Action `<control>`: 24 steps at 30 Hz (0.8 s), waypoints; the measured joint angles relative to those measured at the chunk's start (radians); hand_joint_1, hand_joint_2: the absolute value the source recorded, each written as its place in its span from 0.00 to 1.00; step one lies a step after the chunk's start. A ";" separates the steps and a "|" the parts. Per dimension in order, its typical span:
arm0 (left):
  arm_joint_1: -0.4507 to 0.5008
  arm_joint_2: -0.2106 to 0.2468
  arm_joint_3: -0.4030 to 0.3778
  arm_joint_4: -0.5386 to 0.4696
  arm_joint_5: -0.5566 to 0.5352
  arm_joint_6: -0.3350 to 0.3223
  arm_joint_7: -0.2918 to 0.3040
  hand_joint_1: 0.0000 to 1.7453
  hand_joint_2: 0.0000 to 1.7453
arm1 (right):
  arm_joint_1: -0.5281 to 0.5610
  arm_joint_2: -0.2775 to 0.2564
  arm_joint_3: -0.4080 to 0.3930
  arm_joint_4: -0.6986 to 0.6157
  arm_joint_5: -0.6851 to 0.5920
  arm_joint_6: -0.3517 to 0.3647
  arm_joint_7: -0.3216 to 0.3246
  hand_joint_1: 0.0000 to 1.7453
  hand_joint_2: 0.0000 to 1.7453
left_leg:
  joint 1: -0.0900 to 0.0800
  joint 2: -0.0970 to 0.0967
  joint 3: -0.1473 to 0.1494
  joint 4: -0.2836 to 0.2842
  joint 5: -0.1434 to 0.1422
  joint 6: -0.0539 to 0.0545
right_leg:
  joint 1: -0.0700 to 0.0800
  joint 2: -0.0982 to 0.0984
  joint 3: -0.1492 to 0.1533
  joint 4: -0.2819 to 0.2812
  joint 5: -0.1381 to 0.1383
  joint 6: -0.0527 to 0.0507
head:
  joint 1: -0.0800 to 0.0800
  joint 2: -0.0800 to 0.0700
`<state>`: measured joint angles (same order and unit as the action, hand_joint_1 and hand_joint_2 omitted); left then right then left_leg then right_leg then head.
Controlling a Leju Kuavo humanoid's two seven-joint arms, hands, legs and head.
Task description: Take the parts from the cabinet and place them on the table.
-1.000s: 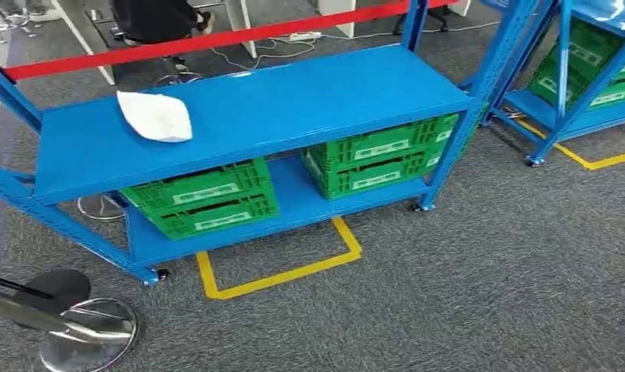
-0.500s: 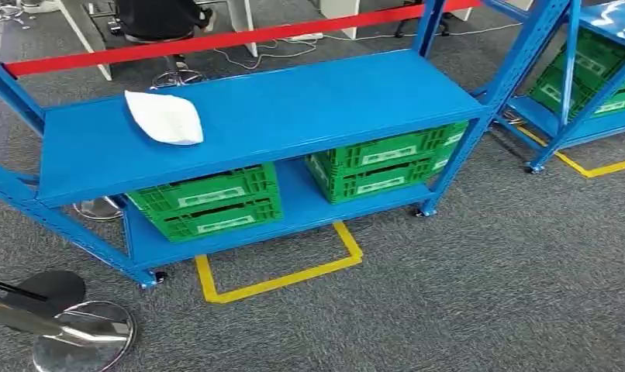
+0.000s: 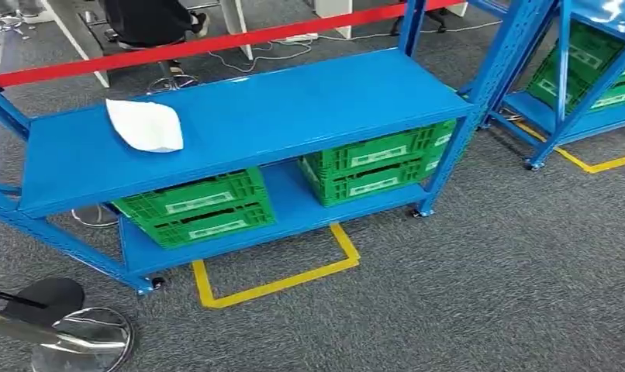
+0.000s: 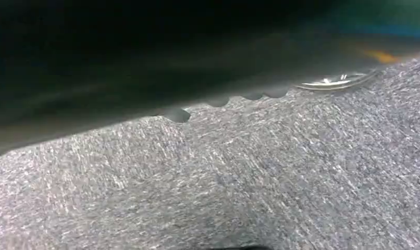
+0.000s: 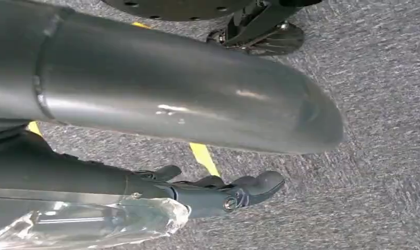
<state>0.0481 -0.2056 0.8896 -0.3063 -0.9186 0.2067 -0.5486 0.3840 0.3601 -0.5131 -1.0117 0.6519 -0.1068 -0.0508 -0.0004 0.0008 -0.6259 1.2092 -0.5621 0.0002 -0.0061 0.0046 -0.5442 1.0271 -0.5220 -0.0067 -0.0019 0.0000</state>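
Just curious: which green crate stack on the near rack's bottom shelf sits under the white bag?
The left stack, below the white bag; the right stack sits by the far post.

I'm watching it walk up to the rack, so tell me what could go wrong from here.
The chrome round stanchion base sits close by on the left; a step could clip it. The white soft bag lies toward the blue metal rack's top-shelf left end, so a reach may fall short from here.

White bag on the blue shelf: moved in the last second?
No. The white bag keeps its spot on the blue shelf; only the camera shifted.
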 joint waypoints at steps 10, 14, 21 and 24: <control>0.005 -0.003 0.014 -0.009 -0.027 -0.037 -0.006 0.00 0.00 | -0.013 0.000 -0.014 0.005 -0.002 0.017 0.003 0.00 0.00 | -0.004 0.001 0.107 -0.208 0.047 0.042 | -0.001 -0.002 -0.077 0.154 -0.095 0.045 | 0.006 0.000; 0.007 -0.005 0.020 -0.012 -0.035 -0.040 -0.006 0.00 0.00 | -0.012 0.000 -0.019 0.011 -0.001 0.018 0.005 0.00 0.00 | -0.004 0.001 0.129 -0.208 0.026 0.043 | -0.005 -0.002 -0.165 0.263 -0.084 0.055 | 0.005 0.000; 0.007 -0.009 0.026 -0.015 -0.040 -0.043 -0.006 0.00 0.00 | -0.013 0.000 -0.026 0.016 0.002 0.019 0.005 0.00 0.00 | -0.008 0.000 0.170 -0.210 -0.016 0.013 | 0.001 -0.005 -0.049 0.021 0.019 0.022 | 0.001 0.000; 0.003 -0.010 0.027 -0.019 -0.042 -0.043 -0.006 0.00 0.00 | -0.015 0.000 -0.029 0.017 0.002 0.019 0.004 0.00 0.00 | -0.004 0.000 0.151 -0.140 -0.054 -0.003 | -0.006 -0.007 -0.020 0.006 0.006 0.001 | -0.008 0.000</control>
<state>0.0509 -0.2155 0.9167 -0.3258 -0.9602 0.1637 -0.5550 0.3693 0.3601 -0.5425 -0.9949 0.6538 -0.0877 -0.0465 -0.0044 0.0011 -0.4752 1.0689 -0.6163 -0.0028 -0.0117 -0.0019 -0.5641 1.0334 -0.5163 -0.0056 -0.0096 0.0000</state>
